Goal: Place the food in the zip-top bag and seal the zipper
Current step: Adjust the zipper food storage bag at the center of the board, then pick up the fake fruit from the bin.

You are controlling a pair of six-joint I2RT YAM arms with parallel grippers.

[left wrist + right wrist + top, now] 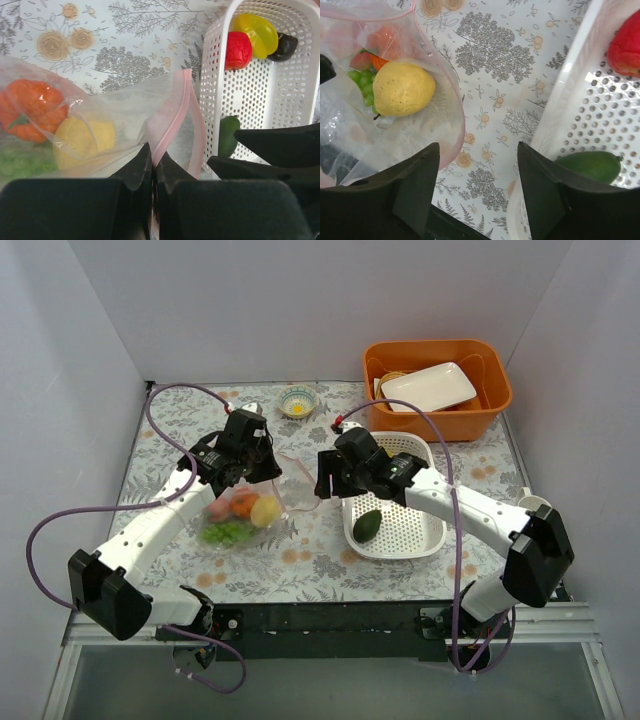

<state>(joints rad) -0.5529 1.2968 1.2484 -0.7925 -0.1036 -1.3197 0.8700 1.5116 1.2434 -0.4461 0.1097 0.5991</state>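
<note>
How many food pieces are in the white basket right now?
4: a green one at the near end; a red one, a yellow one and a dark one grouped toward the other end. More may be hidden.

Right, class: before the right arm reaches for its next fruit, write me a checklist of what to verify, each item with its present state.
1. The left gripper is shut on the thin pink-red zipper strip of the clear crinkly plastic bag: ok.
2. The bag mouth is open: ok.
3. The right gripper is open and empty: ok.
4. There is fruit to pick in the white perforated basket, namely the dark green avocado, red fruit and yellow fruit: ok.
5. The small dark object beside the yellow fruit is food: cannot tell.
6. All food is bagged and the strip sealed: not ok.
</note>
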